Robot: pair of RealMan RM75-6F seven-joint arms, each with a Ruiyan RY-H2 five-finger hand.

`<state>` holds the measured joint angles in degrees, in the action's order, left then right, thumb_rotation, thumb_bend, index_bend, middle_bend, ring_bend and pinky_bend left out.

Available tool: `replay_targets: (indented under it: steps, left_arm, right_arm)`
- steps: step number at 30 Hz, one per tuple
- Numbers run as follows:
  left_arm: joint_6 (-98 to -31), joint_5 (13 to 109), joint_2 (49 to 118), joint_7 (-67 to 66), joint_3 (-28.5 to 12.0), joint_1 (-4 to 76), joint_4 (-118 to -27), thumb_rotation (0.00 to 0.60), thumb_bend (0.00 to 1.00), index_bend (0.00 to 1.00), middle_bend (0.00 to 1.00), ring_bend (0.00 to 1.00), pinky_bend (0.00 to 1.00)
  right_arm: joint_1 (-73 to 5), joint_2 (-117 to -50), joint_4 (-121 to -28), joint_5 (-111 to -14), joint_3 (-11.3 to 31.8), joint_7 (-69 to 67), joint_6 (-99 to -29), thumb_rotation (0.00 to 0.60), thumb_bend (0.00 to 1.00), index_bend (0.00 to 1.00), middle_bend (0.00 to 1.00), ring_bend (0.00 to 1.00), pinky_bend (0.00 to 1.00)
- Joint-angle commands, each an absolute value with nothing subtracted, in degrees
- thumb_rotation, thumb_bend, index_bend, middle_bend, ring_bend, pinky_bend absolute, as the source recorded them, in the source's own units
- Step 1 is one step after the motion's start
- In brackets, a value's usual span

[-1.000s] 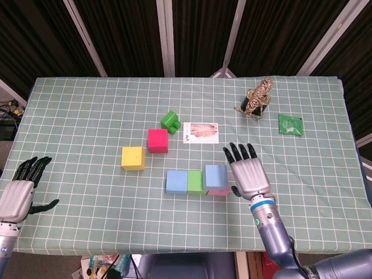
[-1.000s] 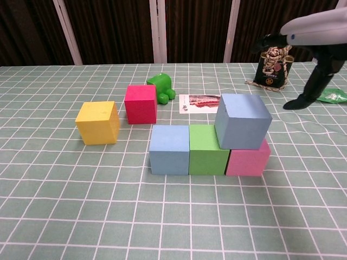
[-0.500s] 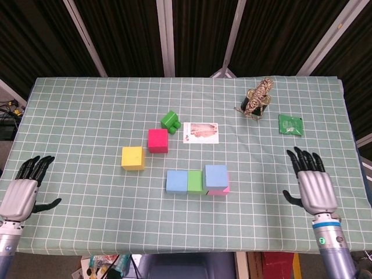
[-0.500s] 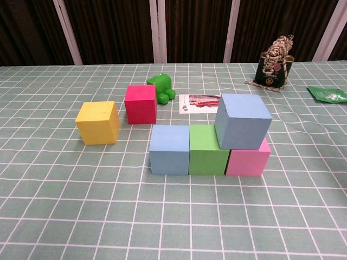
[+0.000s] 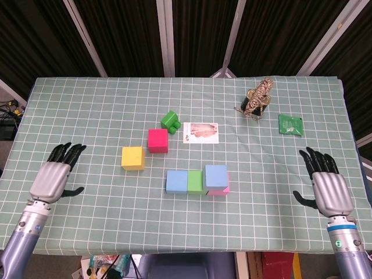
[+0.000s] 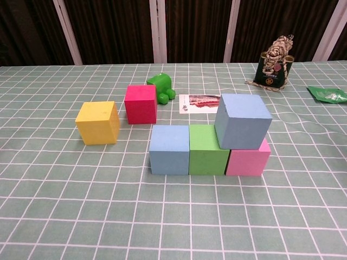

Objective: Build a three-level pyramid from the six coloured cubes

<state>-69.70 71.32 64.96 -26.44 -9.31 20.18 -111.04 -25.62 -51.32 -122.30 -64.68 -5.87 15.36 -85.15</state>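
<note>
Nearest the robot, both hands hover well above the front of the checked green surface. The left hand is empty with its fingers spread, well to the left of the row of cubes. The right hand is likewise empty and spread, well to the right of that row. Neither shows in the chest view.

The row runs left to right across the surface: a light blue cube, a green cube touching its right face, and a pink cube touching the green one. All three sit flat and square to the grid lines. A second blue cube, slightly greyer, rests on top, mostly over the pink cube and overlapping the green one; it is turned a little out of line with the row beneath.

Behind and to the left of the row, the yellow cube stands alone. The red cube sits just behind and to the right of the yellow one, apart from it.

Just beyond the red cube lies a green toy, with a printed card flat beside it, behind the row. Far right of the row stand a rope-topped dark pouch and a green packet.
</note>
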Motion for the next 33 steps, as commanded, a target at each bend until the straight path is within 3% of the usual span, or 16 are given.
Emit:
replay_targets:
  steps: [1, 8, 18, 33]
  left_arm:
    - [-65.73, 59.46, 68.16, -36.99, -14.42, 28.05, -114.88, 0.6, 0.15, 0.0, 0.09, 0.0, 0.02]
    - [-66.12, 42.28, 75.66, -51.27, -17.69, 39.29, -113.57, 0.6, 0.16, 0.01, 0.14, 0.0, 0.03]
    - [-72.53, 28.07, 88.13, -63.64, -18.28, 50.07, -104.49, 0.6, 0.16, 0.02, 0.24, 0.0, 0.03]
    - [-76.63, 22.73, 92.58, -65.15, -18.52, 54.48, -98.55, 0.6, 0.17, 0.01, 0.2, 0.0, 0.03]
  right_arm:
    - [-25.03, -50.8, -122.36, -64.82, -5.08, 14.51, -84.23, 0.6, 0.26, 0.0, 0.0, 0.0, 0.0]
    - [-24.01, -49.67, -122.14, -64.37, -2.99, 11.82, -81.59, 0.6, 0.26, 0.0, 0.0, 0.0, 0.0]
    - [-23.01, -48.37, -121.67, -63.88, -0.79, 8.56, -78.3, 0.6, 0.26, 0.0, 0.0, 0.0, 0.0]
    - [-21.66, -47.66, -120.98, -63.2, 1.86, 6.58, -74.72, 0.6, 0.26, 0.0, 0.0, 0.0, 0.0]
